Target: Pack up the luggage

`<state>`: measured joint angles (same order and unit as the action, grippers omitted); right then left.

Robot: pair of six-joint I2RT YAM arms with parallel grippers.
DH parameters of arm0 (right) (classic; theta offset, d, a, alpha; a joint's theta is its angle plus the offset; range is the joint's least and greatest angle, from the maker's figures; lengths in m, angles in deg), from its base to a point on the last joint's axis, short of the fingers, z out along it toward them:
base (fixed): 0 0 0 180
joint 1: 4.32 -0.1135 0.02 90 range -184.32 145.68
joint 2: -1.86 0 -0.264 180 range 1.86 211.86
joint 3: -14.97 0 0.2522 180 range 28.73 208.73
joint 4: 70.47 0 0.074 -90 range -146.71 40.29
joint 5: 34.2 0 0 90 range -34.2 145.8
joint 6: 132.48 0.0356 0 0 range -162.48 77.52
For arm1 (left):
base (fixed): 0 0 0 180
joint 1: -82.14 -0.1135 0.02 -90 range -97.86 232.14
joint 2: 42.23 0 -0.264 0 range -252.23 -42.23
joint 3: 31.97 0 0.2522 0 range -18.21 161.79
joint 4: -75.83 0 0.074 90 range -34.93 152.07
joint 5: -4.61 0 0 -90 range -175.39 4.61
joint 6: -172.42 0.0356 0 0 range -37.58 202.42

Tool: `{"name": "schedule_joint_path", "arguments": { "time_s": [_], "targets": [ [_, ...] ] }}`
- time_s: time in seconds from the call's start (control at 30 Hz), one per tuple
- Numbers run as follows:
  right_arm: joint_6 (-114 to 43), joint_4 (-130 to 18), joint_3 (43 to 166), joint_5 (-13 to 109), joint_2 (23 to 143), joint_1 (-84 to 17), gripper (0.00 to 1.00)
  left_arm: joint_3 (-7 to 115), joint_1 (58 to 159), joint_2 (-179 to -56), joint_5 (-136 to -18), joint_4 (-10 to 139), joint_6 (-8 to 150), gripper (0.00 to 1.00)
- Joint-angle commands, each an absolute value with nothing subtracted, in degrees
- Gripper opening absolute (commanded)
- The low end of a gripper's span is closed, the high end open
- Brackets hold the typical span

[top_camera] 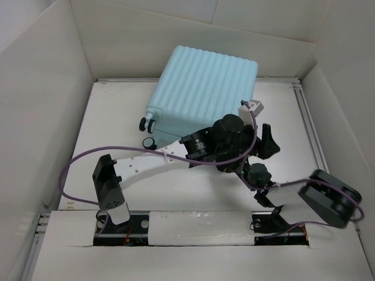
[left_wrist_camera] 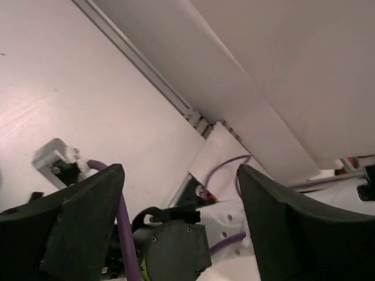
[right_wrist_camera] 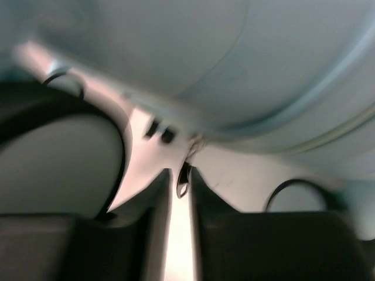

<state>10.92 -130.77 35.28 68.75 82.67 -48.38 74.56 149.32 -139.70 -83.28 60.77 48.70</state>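
while the luggage [top_camera: 199,88] lies flat and closed at the far middle of the table [top_camera: 117,123], ribbed shell up and wheels [top_camera: 146,124] at its near left, both arms reach to its near right corner. the right gripper [right_wrist_camera: 179,175] has its fingers [right_wrist_camera: 149,234] slightly open at a small dark piece [right_wrist_camera: 183,182] just under the pale blue shell; this view is blurred and i cannot tell what the piece is. the left gripper [left_wrist_camera: 180,175] is spread wide, with nothing between its fingers

Lab test cell: white panel walls [top_camera: 35,88] enclose table [top_camera: 117,114] (metal rails [top_camera: 309,126]).
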Motion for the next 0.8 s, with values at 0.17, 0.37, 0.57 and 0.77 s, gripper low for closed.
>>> {"name": "schedule_joint_path", "arguments": {
  "time_s": [0.17,0.37,0.57,0.77],
  "targets": [
    [8.8,-82.7,41.6,74.1,41.9,-54.7,0.60,64.8,148.3,-118.9,-96.5,59.4,50.1,0.92],
    [9.5,-50.1,48.1,76.9,21.8,-54.7,0.79,43.5,132.7,-97.2,-111.1,51.6,43.7,0.94],
    [6.6,-39.6,57.4,78.9,27.5,-54.7,0.82,36.0,127.9,-86.7,-123.6,41.0,41.1,1.00],
    [0.9,-37.7,66.7,79.4,32.4,-54.7,0.22,39.2,121.5,-98.6,-126.5,31.3,40.7,1.00]
  ]
}}
